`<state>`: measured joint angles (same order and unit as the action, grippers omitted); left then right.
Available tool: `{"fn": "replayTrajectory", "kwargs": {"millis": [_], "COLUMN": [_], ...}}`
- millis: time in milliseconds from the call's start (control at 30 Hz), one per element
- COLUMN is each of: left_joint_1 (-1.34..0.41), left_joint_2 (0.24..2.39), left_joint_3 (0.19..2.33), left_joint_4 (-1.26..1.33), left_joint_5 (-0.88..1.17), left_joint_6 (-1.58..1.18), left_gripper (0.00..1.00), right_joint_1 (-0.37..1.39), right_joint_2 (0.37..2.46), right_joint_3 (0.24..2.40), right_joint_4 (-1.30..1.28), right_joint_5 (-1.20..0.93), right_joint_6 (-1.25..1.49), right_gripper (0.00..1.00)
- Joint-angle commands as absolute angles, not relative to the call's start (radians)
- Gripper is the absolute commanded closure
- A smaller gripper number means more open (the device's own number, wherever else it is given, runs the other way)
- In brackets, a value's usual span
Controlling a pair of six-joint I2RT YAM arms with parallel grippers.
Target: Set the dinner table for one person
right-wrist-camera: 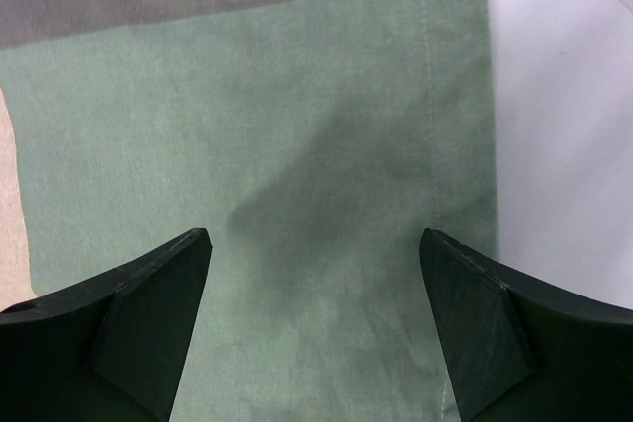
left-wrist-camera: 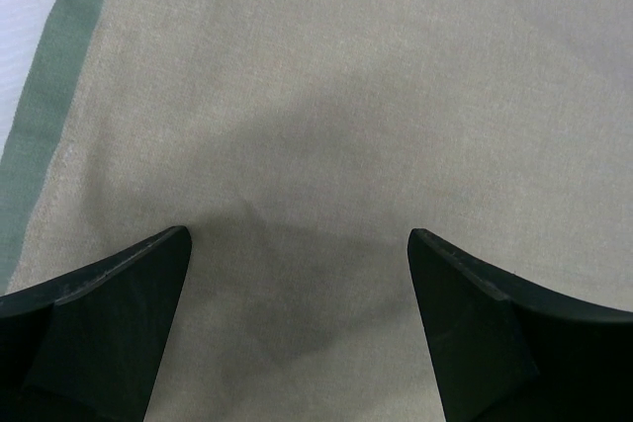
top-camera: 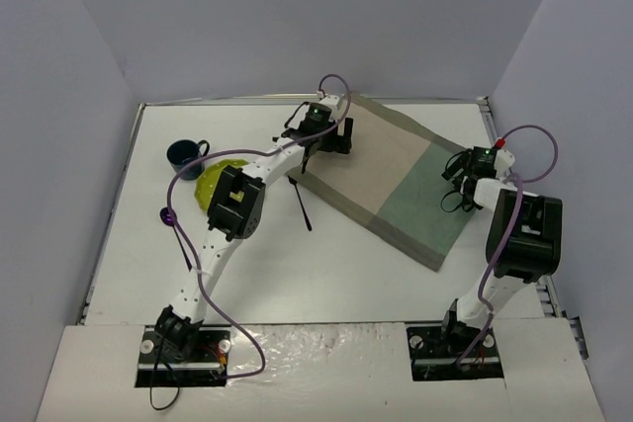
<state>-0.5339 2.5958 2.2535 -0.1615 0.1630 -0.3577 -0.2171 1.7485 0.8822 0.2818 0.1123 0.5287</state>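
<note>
Top external view: the placemat [top-camera: 396, 180] lies askew on the surface [top-camera: 297, 284]; mug [top-camera: 185, 154], yellow-green dish [top-camera: 210, 185] and dark utensil [top-camera: 302, 205] wait to its left, unplaced. Left tool [left-wrist-camera: 299, 236] and right tool [right-wrist-camera: 315, 234] hover above it, spread wide, empty.

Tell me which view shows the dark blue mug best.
The top view: the mug stands in full sight on the left side of the table. Both wrist views show only the placemat, no mug.

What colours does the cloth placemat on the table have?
The placemat is beige with a green section at one end, which shows best in the top external view.
</note>
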Motion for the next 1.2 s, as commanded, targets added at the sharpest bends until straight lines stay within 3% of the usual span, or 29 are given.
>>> {"fn": "replayTrajectory", "kwargs": {"millis": [0,233,433,800,900,1167], "left_joint_1": [-0.5,-0.503,-0.504,-0.505,-0.503,-0.487], "left_joint_2": [2.609,2.518,2.339,2.162,2.167,2.247], "left_joint_3": [2.29,2.204,2.113,1.796,1.754,1.698], "left_joint_4": [-0.19,-0.083,-0.064,-0.015,0.019,0.008], "left_joint_5": [0.19,0.231,0.241,0.228,0.227,0.194], "left_joint_6": [-0.391,-0.328,-0.303,-0.31,-0.31,-0.32], "left_gripper": [0.11,0.1,0.08,0.08,0.12,0.42], "right_joint_1": [-0.241,-0.236,-0.232,-0.213,-0.209,-0.251], "right_joint_2": [1.759,1.639,1.528,1.764,1.838,2.032], "right_joint_3": [0.862,0.925,0.907,0.889,0.892,0.898], "right_joint_4": [0.252,0.256,0.427,0.883,0.983,1.149], "right_joint_5": [0.107,-0.027,-0.14,-0.437,-0.462,-0.501], "right_joint_6": [0.567,0.543,0.566,0.686,0.699,0.744], "right_gripper": [0.16,0.16,0.17,0.26,0.3,0.34]}}
